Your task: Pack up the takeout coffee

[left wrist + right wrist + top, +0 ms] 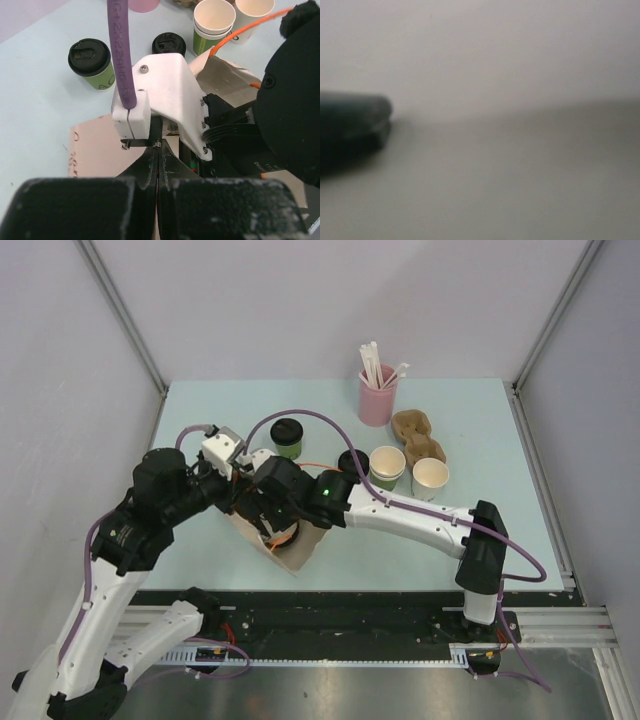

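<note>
A green takeout cup with a black lid (287, 438) (92, 62) stands at the back of the table. A second black lid (352, 460) (169, 44) sits right of it; what is under it is hidden. A brown paper bag (300, 552) (95, 145) with an orange handle (240, 30) lies in front. My left gripper (158, 160) is shut at the bag's mouth with a thin reddish sliver between its jaws. My right arm's wrist (275, 485) reaches into the bag, so its fingers are hidden. The right wrist view is a blur with one dark rounded shape (350, 125).
Two open paper cups (387, 466) (431, 477) stand right of the bag. Behind them lie a cardboard cup carrier (417, 435) and a pink cup of straws (377, 395). Both arms crowd over the bag at the table's near left.
</note>
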{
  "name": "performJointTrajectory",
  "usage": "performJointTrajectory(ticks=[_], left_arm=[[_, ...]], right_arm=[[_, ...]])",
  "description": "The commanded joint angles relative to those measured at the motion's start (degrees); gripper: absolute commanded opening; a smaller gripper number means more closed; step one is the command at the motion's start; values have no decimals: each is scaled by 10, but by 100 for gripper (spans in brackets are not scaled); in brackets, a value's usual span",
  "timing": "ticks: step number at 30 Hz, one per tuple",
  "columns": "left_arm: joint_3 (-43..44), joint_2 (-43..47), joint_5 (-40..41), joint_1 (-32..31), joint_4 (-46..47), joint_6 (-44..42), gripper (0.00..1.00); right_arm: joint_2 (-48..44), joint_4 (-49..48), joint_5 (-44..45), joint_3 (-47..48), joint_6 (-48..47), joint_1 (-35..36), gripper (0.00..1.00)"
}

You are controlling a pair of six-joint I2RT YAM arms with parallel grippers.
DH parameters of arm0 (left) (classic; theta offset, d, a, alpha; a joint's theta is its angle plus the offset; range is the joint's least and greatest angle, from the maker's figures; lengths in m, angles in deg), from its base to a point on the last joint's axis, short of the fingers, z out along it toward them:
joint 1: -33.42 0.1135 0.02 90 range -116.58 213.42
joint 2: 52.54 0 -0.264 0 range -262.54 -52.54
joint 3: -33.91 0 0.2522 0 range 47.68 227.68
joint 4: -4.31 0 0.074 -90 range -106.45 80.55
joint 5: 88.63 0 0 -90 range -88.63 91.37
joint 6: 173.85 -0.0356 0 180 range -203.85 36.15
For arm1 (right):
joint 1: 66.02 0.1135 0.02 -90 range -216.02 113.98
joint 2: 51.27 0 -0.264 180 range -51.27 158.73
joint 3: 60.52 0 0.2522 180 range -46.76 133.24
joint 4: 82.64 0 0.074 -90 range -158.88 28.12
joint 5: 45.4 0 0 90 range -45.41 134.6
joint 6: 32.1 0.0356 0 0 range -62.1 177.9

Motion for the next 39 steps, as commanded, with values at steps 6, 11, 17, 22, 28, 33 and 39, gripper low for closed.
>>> performJointTrajectory(ticks=[6, 11, 17, 22, 28, 33, 39], left_arm=[[10, 2, -47, -3, 13, 58, 1], [11, -21, -148, 47, 7, 127, 0], [48, -62, -229, 100, -14, 156, 0], [86, -97, -316, 103, -16, 210, 1], [101, -102, -392, 105, -22, 253, 0], [91, -102, -419, 111, -25, 272, 0], [30, -100, -382, 111, -23, 254, 1]], right_arm=[[26, -77, 72, -15, 15, -6, 100], [56, -106, 92, -17, -8, -2, 100], [-13, -191, 117, -76, -67, 7, 100], [-108, -213, 114, -155, -75, 8, 96], [-144, -112, 101, -153, -48, 23, 94], [-196, -35, 99, -148, -5, 52, 92], [-211, 35, 101, -164, 36, 92, 91]])
